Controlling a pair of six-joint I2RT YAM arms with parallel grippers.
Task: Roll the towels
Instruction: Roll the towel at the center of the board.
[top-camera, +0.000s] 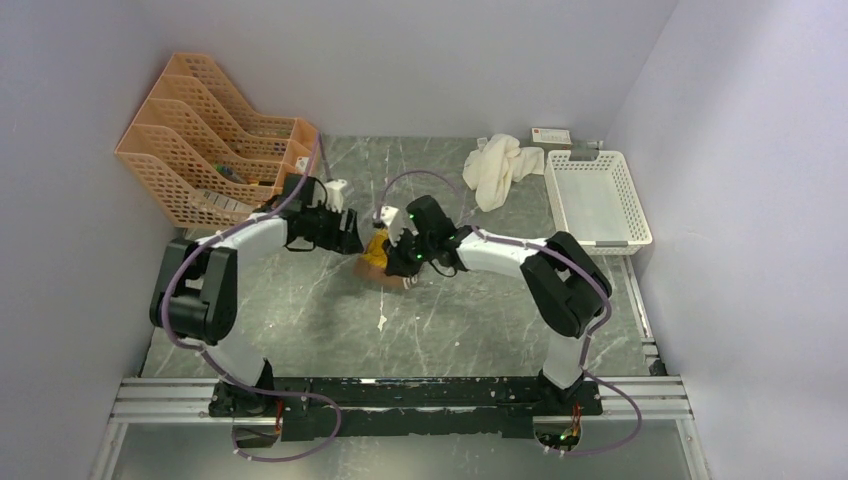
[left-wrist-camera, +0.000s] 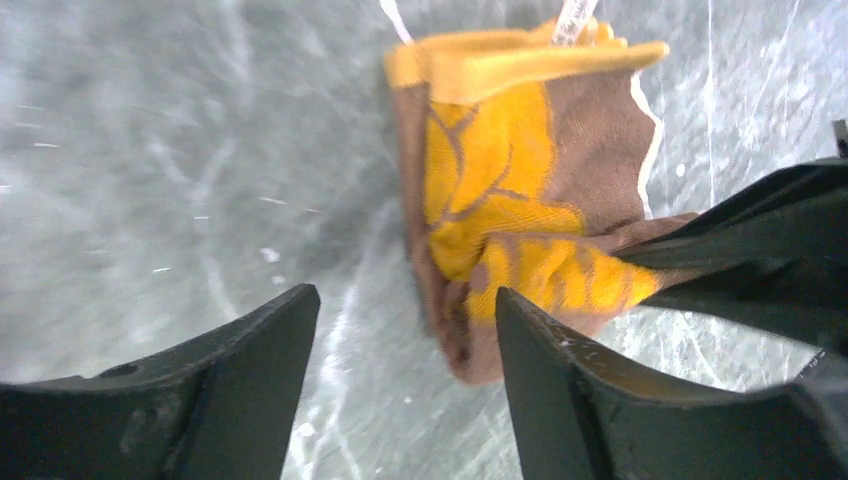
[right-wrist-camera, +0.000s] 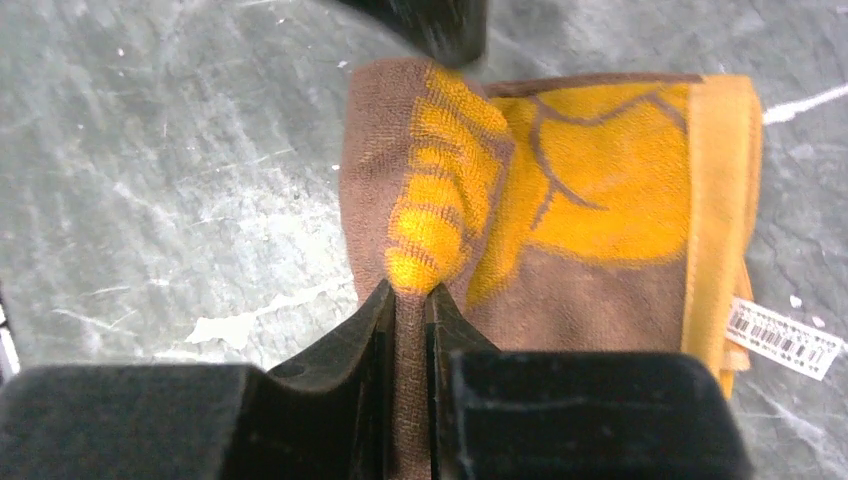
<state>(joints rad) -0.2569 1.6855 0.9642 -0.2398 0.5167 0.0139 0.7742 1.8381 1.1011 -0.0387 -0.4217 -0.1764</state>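
The brown towel (top-camera: 377, 257) with a mustard-yellow side lies folded in the middle of the table; it also shows in the left wrist view (left-wrist-camera: 520, 190) and the right wrist view (right-wrist-camera: 580, 220). My right gripper (right-wrist-camera: 408, 298) is shut on a pinched fold of the brown towel (top-camera: 404, 262). My left gripper (left-wrist-camera: 405, 310) is open and empty just left of the towel, its right finger (left-wrist-camera: 560, 380) close to the towel's near edge. The cream-white towel (top-camera: 500, 167) lies crumpled at the back right.
An orange file rack (top-camera: 205, 140) stands at the back left. A white basket (top-camera: 597, 198) sits at the right beside the cream towel. A small white box (top-camera: 551, 135) lies by the back wall. A barcode tag (right-wrist-camera: 785, 338) hangs off the brown towel.
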